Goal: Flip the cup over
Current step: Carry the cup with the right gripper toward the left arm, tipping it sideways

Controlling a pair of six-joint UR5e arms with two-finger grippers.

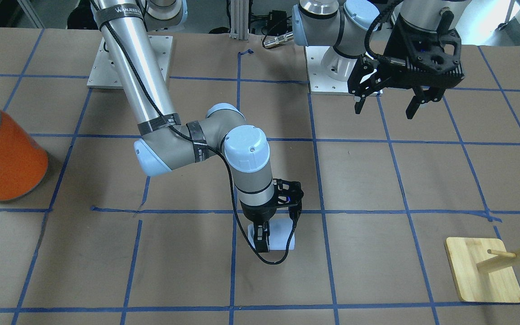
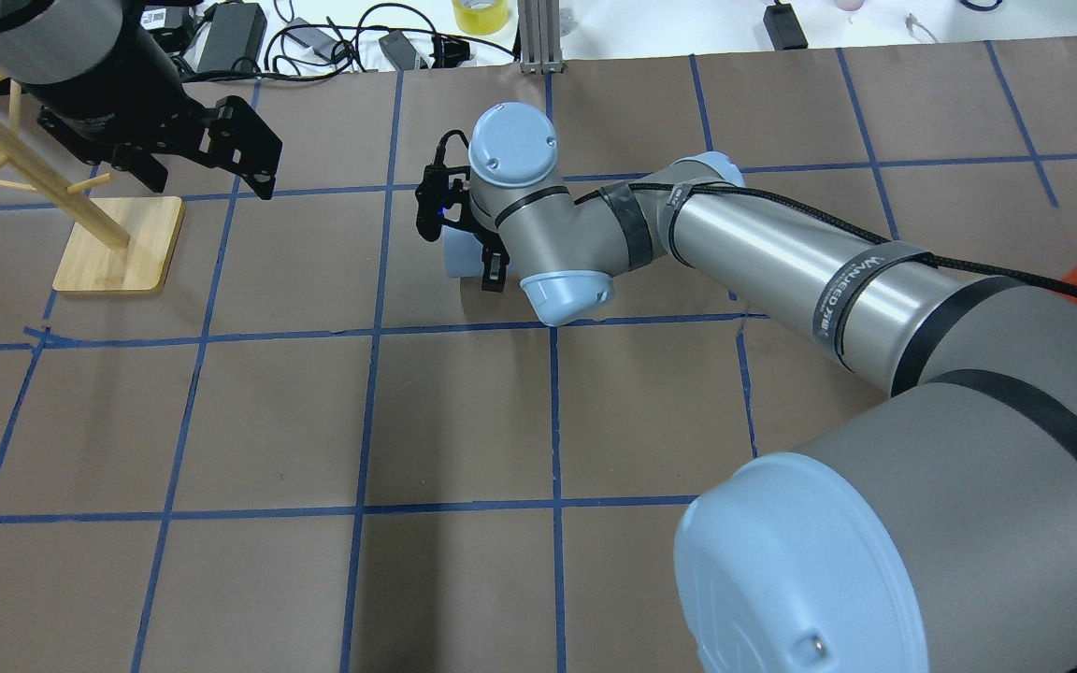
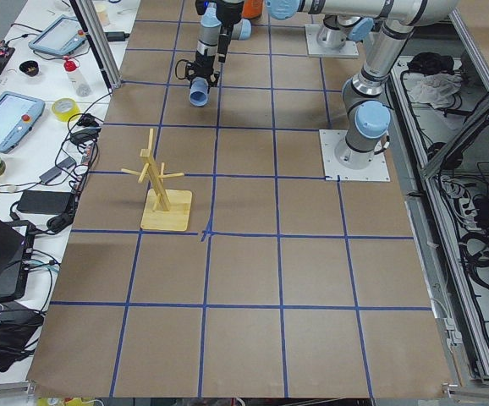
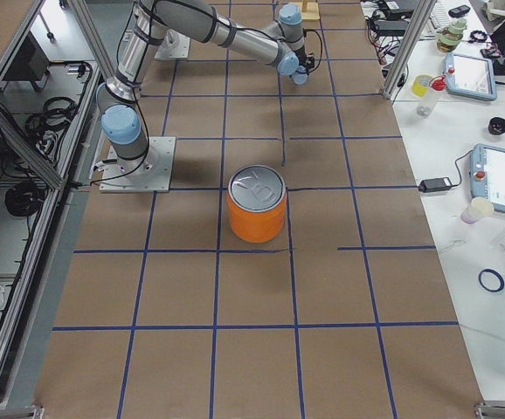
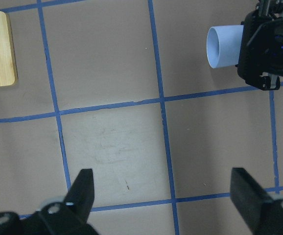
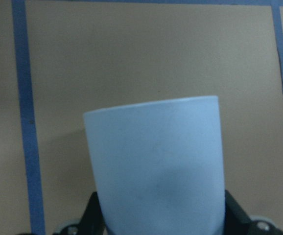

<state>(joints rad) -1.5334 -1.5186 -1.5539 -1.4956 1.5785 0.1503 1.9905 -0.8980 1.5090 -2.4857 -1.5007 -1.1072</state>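
right gripper [image 6: 163, 223] clamped on cup [image 1: 282, 237], cup lying sideways, at 6 o'clock of table middle in front-facing view. left gripper [image 1: 384, 110] high at 1 o'clock from cup, fingers wide apart. wooden stand [image 1: 483, 271] at 3 o'clock.

In the front view the right gripper [image 1: 270, 238] hides part of the cup [image 1: 283, 237] — the can [image 1: 7, 158] and rack [image 1: 479, 282] run off the edges

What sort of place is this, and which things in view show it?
Probably a robotics lab workcell: the left arm and right arm are bolted to a table gridded with blue tape, and a teach pendant lies on the side bench.
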